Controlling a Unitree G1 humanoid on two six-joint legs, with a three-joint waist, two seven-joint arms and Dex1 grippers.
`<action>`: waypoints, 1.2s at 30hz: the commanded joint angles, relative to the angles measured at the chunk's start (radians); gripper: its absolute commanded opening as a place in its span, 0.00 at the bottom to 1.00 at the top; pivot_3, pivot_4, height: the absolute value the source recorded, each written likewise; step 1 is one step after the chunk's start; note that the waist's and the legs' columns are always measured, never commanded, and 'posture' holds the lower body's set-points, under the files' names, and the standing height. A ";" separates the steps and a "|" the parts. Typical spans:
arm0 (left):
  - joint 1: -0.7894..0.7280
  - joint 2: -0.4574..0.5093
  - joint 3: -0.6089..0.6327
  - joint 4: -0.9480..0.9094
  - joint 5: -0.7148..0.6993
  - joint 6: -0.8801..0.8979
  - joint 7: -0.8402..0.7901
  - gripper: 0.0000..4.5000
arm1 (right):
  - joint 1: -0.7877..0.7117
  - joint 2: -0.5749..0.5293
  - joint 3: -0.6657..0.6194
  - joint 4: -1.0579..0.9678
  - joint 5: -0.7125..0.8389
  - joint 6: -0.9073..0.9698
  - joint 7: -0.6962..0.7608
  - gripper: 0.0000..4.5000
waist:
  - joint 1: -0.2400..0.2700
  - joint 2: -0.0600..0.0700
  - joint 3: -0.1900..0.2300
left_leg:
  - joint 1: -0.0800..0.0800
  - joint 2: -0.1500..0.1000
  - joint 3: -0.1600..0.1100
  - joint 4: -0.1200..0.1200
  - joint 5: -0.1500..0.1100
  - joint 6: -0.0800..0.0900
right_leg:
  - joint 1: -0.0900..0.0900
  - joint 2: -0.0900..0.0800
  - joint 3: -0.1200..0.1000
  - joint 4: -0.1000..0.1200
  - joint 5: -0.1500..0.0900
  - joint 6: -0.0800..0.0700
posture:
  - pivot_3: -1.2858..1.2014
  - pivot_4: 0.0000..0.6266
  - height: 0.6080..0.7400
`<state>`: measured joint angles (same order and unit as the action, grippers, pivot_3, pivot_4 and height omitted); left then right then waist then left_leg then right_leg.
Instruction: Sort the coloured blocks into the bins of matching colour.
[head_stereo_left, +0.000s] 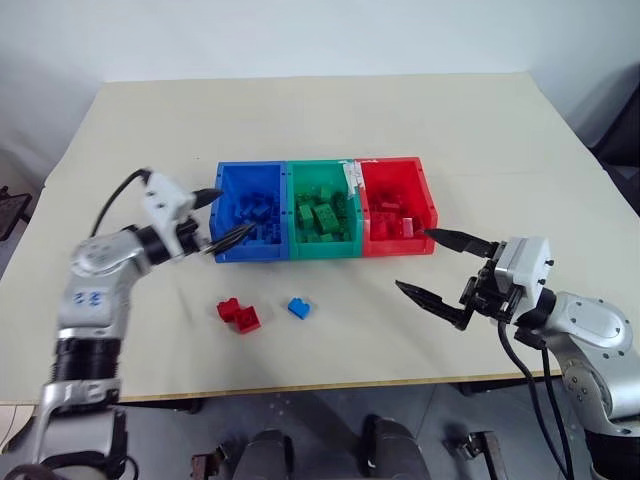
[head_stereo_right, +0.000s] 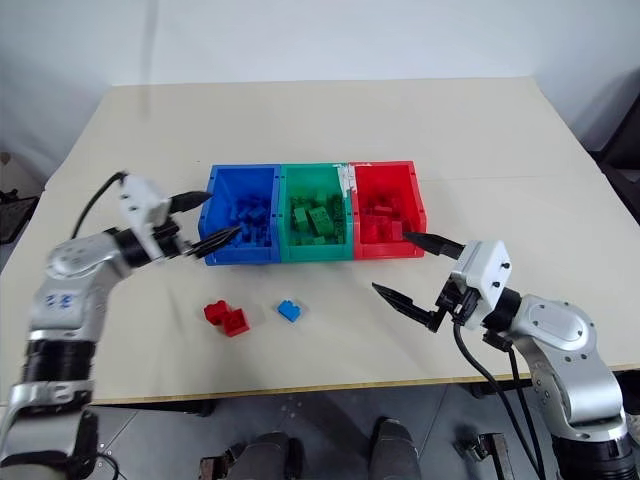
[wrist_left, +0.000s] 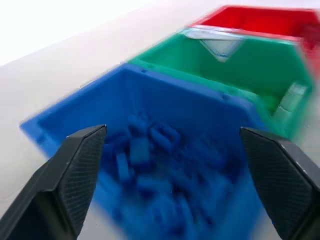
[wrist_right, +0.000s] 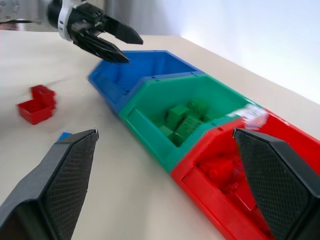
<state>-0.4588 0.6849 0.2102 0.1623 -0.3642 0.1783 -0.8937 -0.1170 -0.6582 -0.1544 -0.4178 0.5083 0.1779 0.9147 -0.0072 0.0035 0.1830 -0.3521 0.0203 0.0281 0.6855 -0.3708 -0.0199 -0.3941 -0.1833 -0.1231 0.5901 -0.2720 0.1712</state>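
Three joined bins stand in a row mid-table: blue (head_stereo_left: 255, 252), green (head_stereo_left: 325, 250) and red (head_stereo_left: 400, 247), each holding several blocks of its own colour. My left gripper (head_stereo_left: 237, 209) hangs open over the blue bin's near left corner, with nothing between its fingers; the left wrist view looks down on the blue blocks (wrist_left: 150, 155) inside. Two red blocks (head_stereo_left: 238, 314) lie touching on the table in front of the blue bin, and a single blue block (head_stereo_left: 298, 308) lies just to their right. My right gripper (head_stereo_left: 413, 258) is open and empty, in front of the red bin.
The beige table (head_stereo_left: 330, 120) is bare behind the bins and to both sides. Its front edge (head_stereo_left: 330, 388) runs just below the loose blocks. A strip of clear tape (head_stereo_left: 352, 180) sits on the rim between the green and red bins.
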 joint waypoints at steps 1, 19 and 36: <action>0.117 0.114 0.114 0.016 -0.041 -0.094 -0.149 1.00 | -0.033 -0.034 0.034 0.026 -0.007 -0.039 0.090 1.00 | -0.002 0.000 0.000 | 0.000 0.000 0.000 0.000 0.000 0.000 | 0.000 0.000 0.000 0.000 0.000 0.000 | 0.52 0.24 1.00; 0.178 0.149 -0.209 -0.432 0.035 0.071 -0.186 1.00 | 0.039 -0.119 0.056 0.081 -0.040 -0.049 0.241 1.00 | 0.035 -0.002 0.000 | -0.001 0.000 0.000 0.003 0.000 0.000 | 0.001 -0.001 0.000 0.000 0.000 0.000 | 0.52 0.24 1.00; -0.130 -0.034 -0.602 -0.241 0.327 0.152 -0.189 0.74 | 0.285 -0.124 -0.055 -0.105 -0.010 0.010 0.110 1.00 | 0.038 -0.002 0.000 | -0.002 -0.001 0.002 0.006 -0.001 0.001 | 0.001 0.000 0.002 -0.001 0.000 0.000 | 0.52 0.24 1.00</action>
<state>-0.5790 0.6548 -0.3929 -0.0769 -0.0483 0.3284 -1.0907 0.1554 -0.7749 -0.1741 -0.4817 0.4757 0.1950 1.0280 0.0310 0.0011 0.1829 -0.3544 0.0196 0.0305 0.6920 -0.3717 -0.0184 -0.3930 -0.1837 -0.1211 0.5889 -0.2716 0.1711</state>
